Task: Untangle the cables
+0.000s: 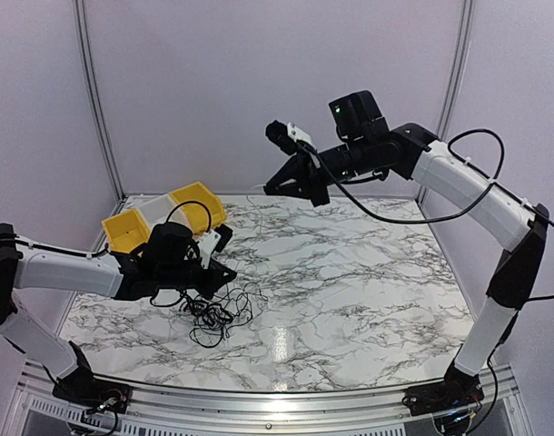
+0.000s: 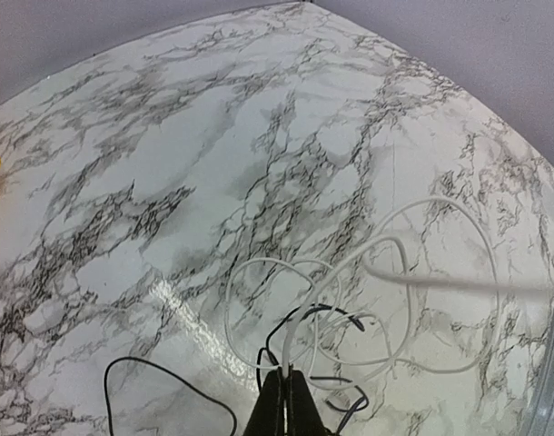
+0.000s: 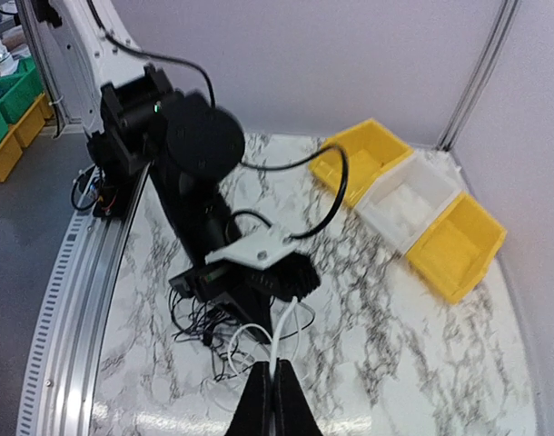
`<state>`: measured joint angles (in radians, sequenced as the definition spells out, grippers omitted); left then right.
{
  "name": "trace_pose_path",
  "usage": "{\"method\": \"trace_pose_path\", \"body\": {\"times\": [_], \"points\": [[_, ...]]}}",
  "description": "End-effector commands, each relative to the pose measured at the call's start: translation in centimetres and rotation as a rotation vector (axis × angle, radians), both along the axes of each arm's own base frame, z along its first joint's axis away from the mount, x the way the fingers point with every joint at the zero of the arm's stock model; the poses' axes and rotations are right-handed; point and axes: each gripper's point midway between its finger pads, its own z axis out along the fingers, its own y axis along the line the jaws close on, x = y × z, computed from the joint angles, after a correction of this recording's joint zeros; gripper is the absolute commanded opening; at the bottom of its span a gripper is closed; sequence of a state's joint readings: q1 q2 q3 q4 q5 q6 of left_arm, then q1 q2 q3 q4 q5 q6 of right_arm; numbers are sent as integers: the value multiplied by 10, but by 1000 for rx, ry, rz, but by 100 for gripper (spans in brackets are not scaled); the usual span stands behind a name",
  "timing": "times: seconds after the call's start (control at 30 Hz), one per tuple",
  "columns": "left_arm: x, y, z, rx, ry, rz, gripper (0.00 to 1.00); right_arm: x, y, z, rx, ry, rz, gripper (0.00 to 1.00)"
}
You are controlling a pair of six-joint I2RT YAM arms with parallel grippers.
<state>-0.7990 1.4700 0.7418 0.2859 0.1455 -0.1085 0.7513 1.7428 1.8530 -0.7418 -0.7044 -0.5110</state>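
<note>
A tangle of thin black cables (image 1: 215,313) lies on the marble table (image 1: 350,272) at the front left. White cable (image 2: 386,243) loops run through it, over black strands (image 2: 342,314). My left gripper (image 1: 224,274) hangs low over the tangle. In the left wrist view it (image 2: 289,372) is shut on a thin white cable. My right gripper (image 1: 275,186) is raised high above the table's far middle. In the right wrist view it (image 3: 274,365) is shut on a white cable (image 3: 288,318) that runs down toward the left gripper and the black tangle (image 3: 200,318).
Three bins stand at the back left corner: a yellow bin (image 1: 123,232), a white bin (image 1: 159,211) and another yellow bin (image 1: 200,202). A metal rail (image 1: 277,400) runs along the near edge. Grey walls close in the back and sides.
</note>
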Motion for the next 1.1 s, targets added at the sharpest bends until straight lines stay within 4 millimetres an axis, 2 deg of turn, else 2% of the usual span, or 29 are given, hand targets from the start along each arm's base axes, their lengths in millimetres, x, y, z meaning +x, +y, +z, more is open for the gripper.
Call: {"method": "trace_pose_path", "body": {"times": [0.0,0.2,0.37,0.5,0.6,0.63,0.73,0.93,1.0,1.07], "points": [[-4,21,-34,49,61,75,0,3,-15,69,92,-141,-22,0],[-21,47,-58,47,138,160,0,25,-31,112,168,-207,-78,0],[-30,67,-64,34,149,222,0,39,-47,140,228,-229,-117,0],[-35,73,-68,36,155,234,0,49,-57,150,251,-233,-145,0],[-33,71,-66,29,156,234,3,53,-57,141,243,-211,-146,0],[-32,70,-61,18,151,234,6,54,-56,133,232,-193,-147,0],[-25,68,-37,-31,99,255,25,56,-54,113,208,-154,-148,0],[-13,71,46,-166,-94,290,57,51,-44,77,174,-82,-128,0],[-10,70,74,-198,-158,287,65,46,-39,69,159,-70,-114,0],[-9,61,95,-216,-202,239,69,41,-32,63,149,-64,-98,0]]}}
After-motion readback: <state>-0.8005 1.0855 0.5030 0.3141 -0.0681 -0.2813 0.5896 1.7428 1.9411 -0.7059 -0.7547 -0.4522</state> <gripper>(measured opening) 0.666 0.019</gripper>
